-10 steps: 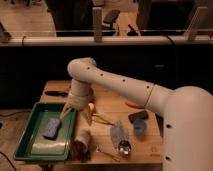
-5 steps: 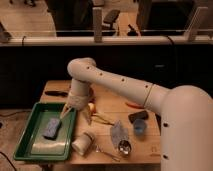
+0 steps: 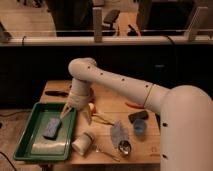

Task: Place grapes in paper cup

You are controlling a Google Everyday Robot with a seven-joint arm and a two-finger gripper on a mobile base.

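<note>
Grapes are not plainly made out, save perhaps as a dark patch at the paper cup [image 3: 82,144] mouth, near the tabletop [image 3: 112,100] front edge; the gripper [image 3: 76,112] is held above, fingers [image 3: 65,111] spread and empty, so placement is judged unconfirmed and inspection of the cup is called for next.

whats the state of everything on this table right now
gripper: open, empty, over the right edge of the green tray
paper cup: on its side beside the tray
grapes: cannot find them
blue cup: upright
green tray: flat, holds a blue-grey pad
metal scoop: lying flat
</note>
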